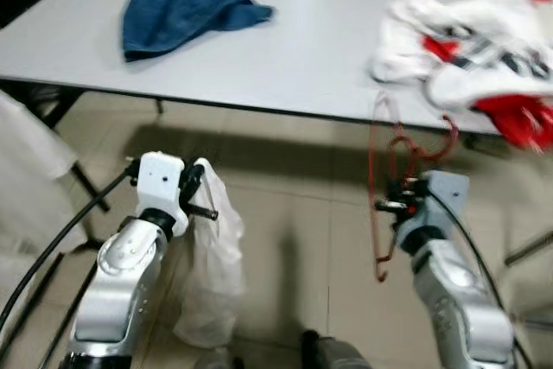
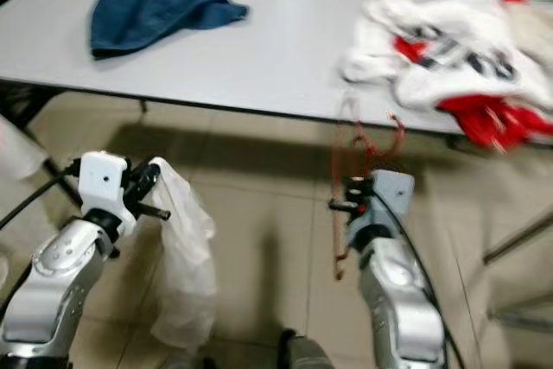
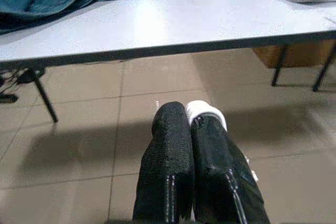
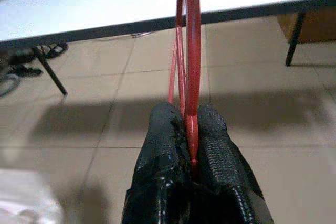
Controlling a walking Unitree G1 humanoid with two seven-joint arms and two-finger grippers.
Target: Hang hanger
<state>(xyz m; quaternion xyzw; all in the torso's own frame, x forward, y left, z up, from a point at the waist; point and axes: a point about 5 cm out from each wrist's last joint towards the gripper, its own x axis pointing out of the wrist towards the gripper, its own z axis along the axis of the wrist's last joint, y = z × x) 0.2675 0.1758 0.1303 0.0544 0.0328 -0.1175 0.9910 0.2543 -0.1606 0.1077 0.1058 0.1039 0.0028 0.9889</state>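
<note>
A thin red wire hanger (image 1: 390, 181) stands upright in front of the table's near edge, pinched between the black fingers of my right gripper (image 1: 390, 205). In the right wrist view the red hanger (image 4: 191, 51) rises straight out of the shut fingertips (image 4: 168, 129). My left gripper (image 1: 200, 189), low on the left over the floor, is shut on a white garment (image 1: 212, 265) that hangs limp from it. A bit of the white cloth (image 3: 205, 113) pokes past the closed fingers in the left wrist view.
A long grey table (image 1: 294, 49) spans the view ahead, its metal legs (image 3: 44, 98) on a beige tiled floor. A blue cloth (image 1: 181, 8) lies on its left part and a white and red garment pile (image 1: 484, 54) on its right end, overhanging the edge.
</note>
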